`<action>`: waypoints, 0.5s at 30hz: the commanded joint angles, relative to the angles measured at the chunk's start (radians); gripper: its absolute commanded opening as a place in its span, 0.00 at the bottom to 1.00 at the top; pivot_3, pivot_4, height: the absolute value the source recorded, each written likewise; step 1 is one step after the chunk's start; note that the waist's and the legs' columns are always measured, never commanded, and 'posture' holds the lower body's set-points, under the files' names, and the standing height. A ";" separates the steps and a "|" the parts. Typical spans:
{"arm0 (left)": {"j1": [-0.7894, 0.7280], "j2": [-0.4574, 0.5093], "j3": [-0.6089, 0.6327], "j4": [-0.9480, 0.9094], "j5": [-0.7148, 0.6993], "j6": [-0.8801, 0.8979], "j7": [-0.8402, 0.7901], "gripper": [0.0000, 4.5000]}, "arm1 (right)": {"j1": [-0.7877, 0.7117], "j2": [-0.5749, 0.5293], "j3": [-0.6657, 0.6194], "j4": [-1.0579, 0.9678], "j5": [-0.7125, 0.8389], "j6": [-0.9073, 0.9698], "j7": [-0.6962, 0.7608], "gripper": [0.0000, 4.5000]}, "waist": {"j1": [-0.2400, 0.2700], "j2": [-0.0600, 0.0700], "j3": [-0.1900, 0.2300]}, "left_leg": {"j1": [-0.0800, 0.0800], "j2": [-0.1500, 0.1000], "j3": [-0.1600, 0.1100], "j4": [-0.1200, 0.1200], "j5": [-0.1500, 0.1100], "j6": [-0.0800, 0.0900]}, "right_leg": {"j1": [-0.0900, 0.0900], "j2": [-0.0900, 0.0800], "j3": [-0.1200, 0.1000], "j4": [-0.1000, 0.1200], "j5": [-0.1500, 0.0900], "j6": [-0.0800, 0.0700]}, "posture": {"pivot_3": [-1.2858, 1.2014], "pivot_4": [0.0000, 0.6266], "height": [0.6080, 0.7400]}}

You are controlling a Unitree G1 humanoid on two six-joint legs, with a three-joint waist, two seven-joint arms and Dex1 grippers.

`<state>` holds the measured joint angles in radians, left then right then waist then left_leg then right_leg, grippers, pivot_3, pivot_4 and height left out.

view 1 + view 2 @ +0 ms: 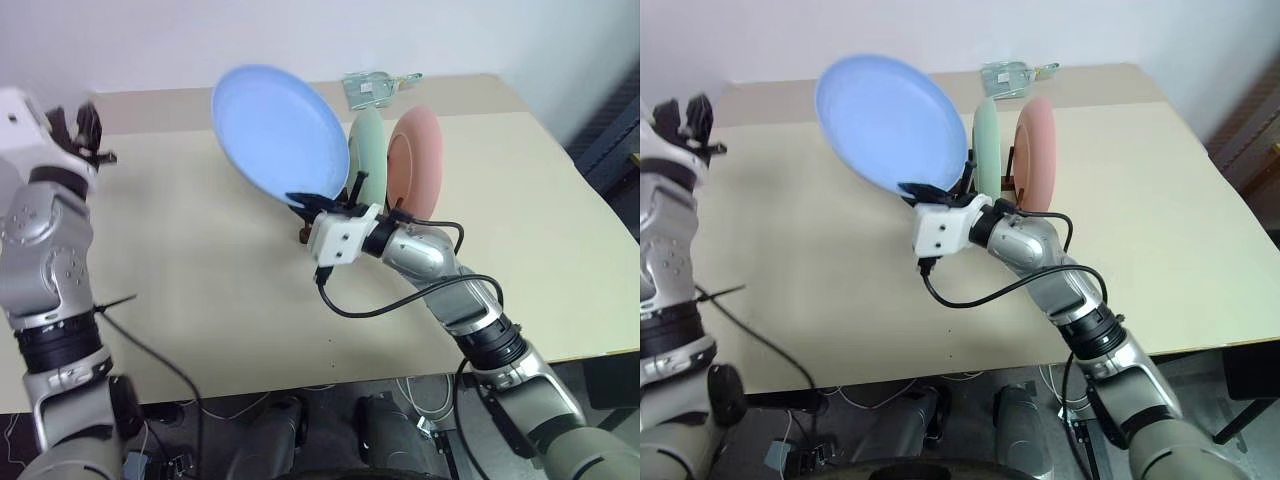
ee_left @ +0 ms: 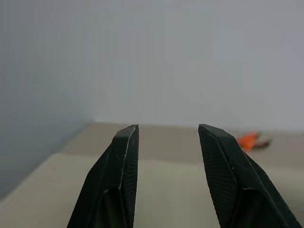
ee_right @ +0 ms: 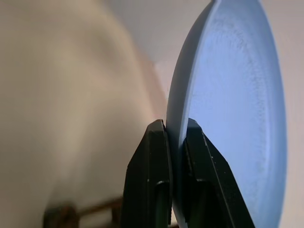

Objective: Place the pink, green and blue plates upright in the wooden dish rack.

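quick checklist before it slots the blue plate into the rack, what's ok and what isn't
1. Grip on the blue plate: ok. The right gripper is shut on its lower rim.
2. Left gripper out of the way: ok. It is open, holds nothing, and is off to the left of the plates.
3. Green plate seated upright: ok.
4. Pink plate seated upright: ok, just right of the green one.
5. Free slot in the wooden dish rack left of the green plate: cannot tell, since the blue plate and gripper cover the pegs.
6. Blue plate upright: not ok, it leans to the left.
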<state>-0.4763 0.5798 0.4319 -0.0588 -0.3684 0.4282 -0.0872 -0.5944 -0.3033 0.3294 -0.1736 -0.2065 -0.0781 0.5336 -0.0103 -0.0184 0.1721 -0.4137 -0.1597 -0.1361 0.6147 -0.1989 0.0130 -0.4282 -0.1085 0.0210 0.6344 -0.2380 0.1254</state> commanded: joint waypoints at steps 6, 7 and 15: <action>0.273 -0.053 -0.276 -0.146 0.154 -0.218 -0.199 0.44 | -0.010 0.185 -0.234 -0.291 0.604 0.517 -0.031 0.00 | 0.006 0.000 0.000 | 0.000 0.000 -0.002 0.001 -0.005 0.005 | -0.001 0.000 -0.001 -0.002 0.001 -0.003 | 0.52 0.24 0.84; 0.293 -0.069 -0.301 -0.157 0.162 -0.233 -0.212 0.44 | -0.011 0.213 -0.258 -0.302 0.664 0.577 -0.065 0.00 | 0.004 0.000 0.000 | 0.000 0.001 -0.002 0.000 -0.005 0.005 | -0.001 0.001 -0.001 -0.002 0.001 -0.003 | 0.52 0.24 0.84; 0.360 -0.111 -0.383 -0.198 0.191 -0.287 -0.288 0.44 | -0.025 0.324 -0.326 -0.305 0.836 0.801 -0.268 0.00 | -0.004 0.004 0.000 | 0.000 0.003 -0.001 -0.003 -0.005 0.004 | -0.002 0.001 0.000 0.000 0.002 -0.004 | 0.52 0.24 0.84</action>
<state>-0.1150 0.4675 0.0357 -0.2172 -0.1834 0.1644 -0.3676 -0.5873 0.0045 0.0136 -0.4384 0.5969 0.7146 0.2915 -0.0140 -0.0143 0.1723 -0.4133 -0.1561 -0.1373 0.6113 -0.2035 0.0165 -0.4306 -0.1070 0.0210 0.6343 -0.2362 0.1213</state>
